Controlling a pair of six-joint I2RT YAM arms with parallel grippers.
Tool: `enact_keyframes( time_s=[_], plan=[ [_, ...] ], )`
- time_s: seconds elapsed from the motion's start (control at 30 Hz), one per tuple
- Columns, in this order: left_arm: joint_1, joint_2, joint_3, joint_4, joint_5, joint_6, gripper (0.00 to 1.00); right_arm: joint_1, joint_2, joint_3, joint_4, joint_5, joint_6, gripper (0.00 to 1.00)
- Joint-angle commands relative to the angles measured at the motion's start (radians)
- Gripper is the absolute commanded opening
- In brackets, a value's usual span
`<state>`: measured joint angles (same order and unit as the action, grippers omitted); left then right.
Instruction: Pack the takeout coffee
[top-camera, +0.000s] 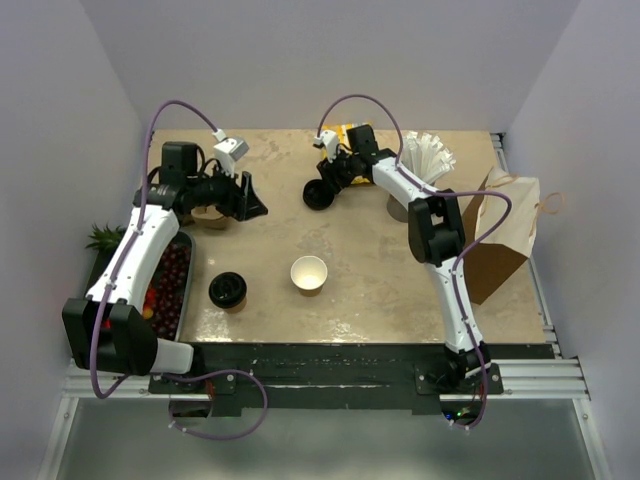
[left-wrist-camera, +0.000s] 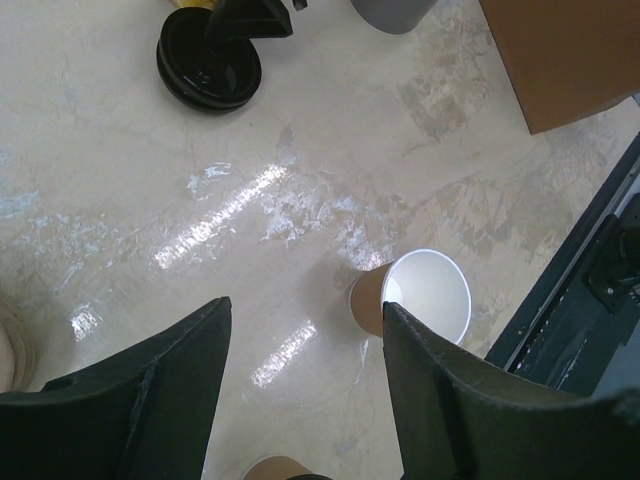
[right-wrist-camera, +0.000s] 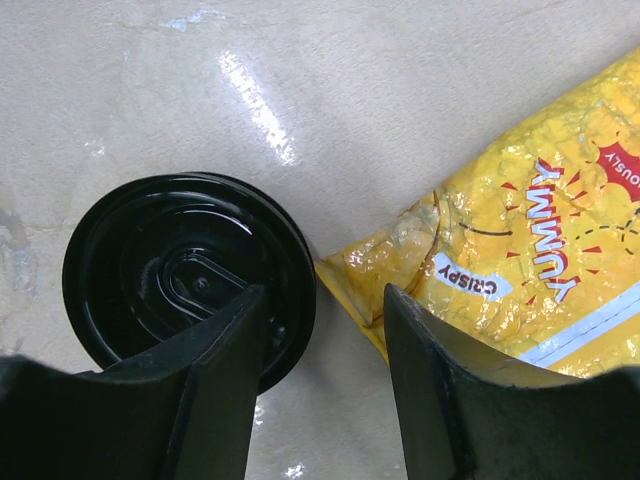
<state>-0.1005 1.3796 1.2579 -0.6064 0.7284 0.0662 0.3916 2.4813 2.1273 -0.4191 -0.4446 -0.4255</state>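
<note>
A beige, mottled table (top-camera: 380, 290) inside a white-walled booth carries a takeout coffee order. Nearest the arm bases stand two small kraft-brown paper cups. One is a capped cup (top-camera: 228, 290), closed by its round black plastic lid. Just to its right stands an open cup (top-camera: 309, 273), white inside and empty.

At the table's left edge a dark tray (top-camera: 186, 262) holds dark red and orange fruit, with a spiky green plant (top-camera: 103, 238) beside it. At the right edge stands one brown paper bag (top-camera: 505, 235).

Farther back, the left gripper (left-wrist-camera: 300, 310) hovers over bare table, its black fingers spread wide and holding nothing. The right gripper (right-wrist-camera: 320, 295) is also spread, with one finger over the rim of the loose lid (right-wrist-camera: 170, 270). This glossy, ridged black disc lies flat on the table; whether the finger touches it cannot be told.

Just beside the lid lies a crinkled yellow snack bag (right-wrist-camera: 520, 230). At the back right, a grey cup (top-camera: 400, 207) holds a bunch of white straws (top-camera: 425, 155).
</note>
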Motion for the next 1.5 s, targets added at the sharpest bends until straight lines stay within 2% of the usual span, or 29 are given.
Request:
enact_keyframes(
  time_s=[0.0, 0.17, 0.43, 0.5, 0.6, 0.7, 0.8, 1.0, 1.13, 1.3, 1.47],
  plan=[
    [0.002, -0.031, -0.011, 0.045, 0.032, -0.020, 0.66, 0.003, -0.056, 0.002, 0.065, -0.009, 0.019, 0.51],
    [0.002, -0.019, -0.018, 0.057, 0.040, -0.028, 0.66, 0.003, -0.056, 0.005, 0.068, -0.011, 0.017, 0.40],
    [-0.001, 0.018, -0.032, 0.109, 0.026, -0.039, 0.65, 0.003, -0.087, -0.007, 0.071, -0.006, 0.027, 0.29],
    [-0.005, 0.032, -0.043, 0.146, -0.041, -0.060, 0.65, 0.003, -0.107, -0.018, 0.072, -0.012, 0.045, 0.27],
    [-0.014, 0.067, -0.048, 0.236, -0.119, -0.172, 0.65, 0.003, -0.146, -0.050, 0.078, -0.031, 0.082, 0.25],
    [-0.060, 0.131, -0.019, 0.327, -0.184, -0.233, 0.61, 0.004, -0.177, -0.088, 0.083, -0.032, 0.119, 0.24],
    [-0.100, 0.225, 0.034, 0.364, -0.242, -0.266, 0.58, 0.009, -0.189, -0.115, 0.079, -0.032, 0.145, 0.25],
    [-0.200, 0.476, 0.257, 0.346, -0.354, -0.292, 0.54, 0.012, -0.200, -0.139, 0.078, -0.022, 0.165, 0.26],
    [-0.202, 0.651, 0.415, 0.347, -0.405, -0.305, 0.48, 0.010, -0.219, -0.141, 0.079, -0.023, 0.189, 0.27],
    [-0.217, 0.766, 0.540, 0.352, -0.449, -0.299, 0.45, 0.010, -0.260, -0.176, 0.077, -0.026, 0.211, 0.28],
    [-0.229, 0.837, 0.589, 0.364, -0.457, -0.299, 0.44, 0.000, -0.292, -0.190, 0.077, -0.003, 0.220, 0.29]
  ],
)
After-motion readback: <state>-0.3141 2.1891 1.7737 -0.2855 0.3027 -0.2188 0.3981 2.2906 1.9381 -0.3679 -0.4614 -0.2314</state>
